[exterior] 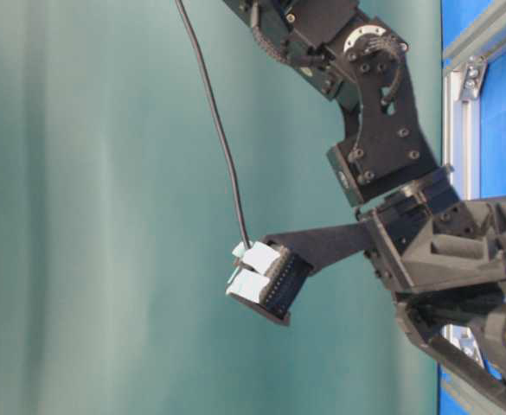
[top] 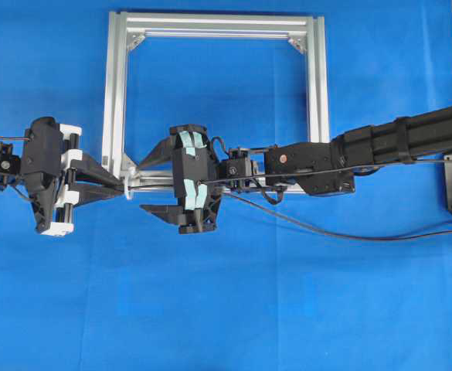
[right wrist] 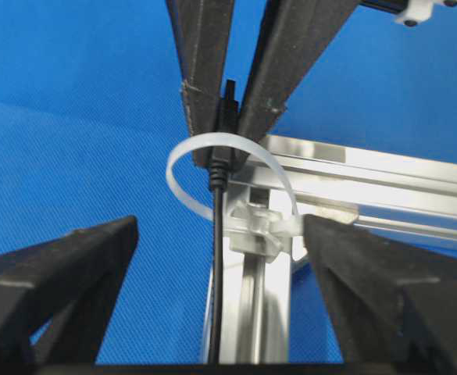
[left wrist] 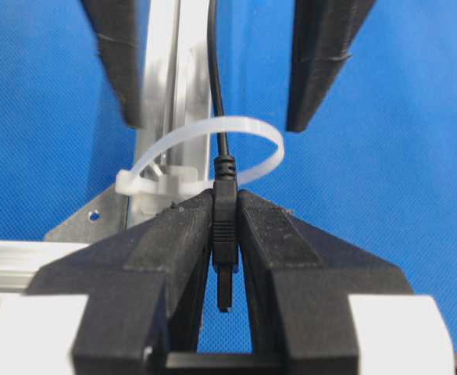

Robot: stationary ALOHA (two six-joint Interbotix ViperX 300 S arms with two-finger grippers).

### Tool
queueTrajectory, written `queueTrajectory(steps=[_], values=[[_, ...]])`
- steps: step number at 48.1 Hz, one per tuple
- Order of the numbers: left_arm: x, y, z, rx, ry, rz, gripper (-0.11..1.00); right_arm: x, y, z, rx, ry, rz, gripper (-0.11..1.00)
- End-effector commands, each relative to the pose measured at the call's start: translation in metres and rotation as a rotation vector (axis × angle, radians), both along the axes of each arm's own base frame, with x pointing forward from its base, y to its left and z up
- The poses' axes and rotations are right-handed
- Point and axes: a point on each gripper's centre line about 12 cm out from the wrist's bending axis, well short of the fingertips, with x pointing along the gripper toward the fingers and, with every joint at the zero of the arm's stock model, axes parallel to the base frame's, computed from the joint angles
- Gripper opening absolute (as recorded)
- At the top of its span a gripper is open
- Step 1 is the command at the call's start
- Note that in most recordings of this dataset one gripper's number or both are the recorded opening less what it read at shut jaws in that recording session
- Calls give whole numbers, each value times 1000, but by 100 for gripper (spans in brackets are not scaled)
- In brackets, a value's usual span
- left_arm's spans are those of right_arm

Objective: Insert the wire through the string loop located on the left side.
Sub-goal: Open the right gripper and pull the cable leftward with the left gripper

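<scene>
In the left wrist view my left gripper (left wrist: 225, 201) is shut on the wire's black plug (left wrist: 225, 234). From the plug the wire (left wrist: 215, 70) runs away through the string loop (left wrist: 248, 122), a white translucent band tied to the frame's corner. Beyond the loop the right gripper's two fingers (left wrist: 322, 62) stand wide apart. In the right wrist view my right gripper (right wrist: 219, 226) is open, the wire (right wrist: 216, 266) passes between its fingers untouched, and the loop (right wrist: 180, 181) circles the wire just below the left gripper's closed fingers (right wrist: 205, 70). Overhead, the left gripper (top: 124, 186) meets the frame's lower left corner and the right gripper (top: 153, 182) faces it.
The silver aluminium frame (top: 116, 93) lies on the blue cloth, with its lower left corner between the two grippers. The wire's slack (top: 326, 230) trails to the right across the cloth below the right arm (top: 395, 143). Open cloth lies in front of both arms.
</scene>
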Motion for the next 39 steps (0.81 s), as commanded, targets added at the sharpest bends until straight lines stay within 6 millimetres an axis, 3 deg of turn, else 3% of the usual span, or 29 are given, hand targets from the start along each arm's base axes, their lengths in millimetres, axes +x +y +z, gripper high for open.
queueTrajectory(steps=[1,24,39], values=[[0,-1,4,1,-8,-7,8,3,-1,22,7,-50,-6,95],[-42,2,25,-52,8,5,8,-1,-1,30,9,-61,-8,93],[-68,2,60,-72,-7,-17,8,0,-1,33,11,-67,-9,93]])
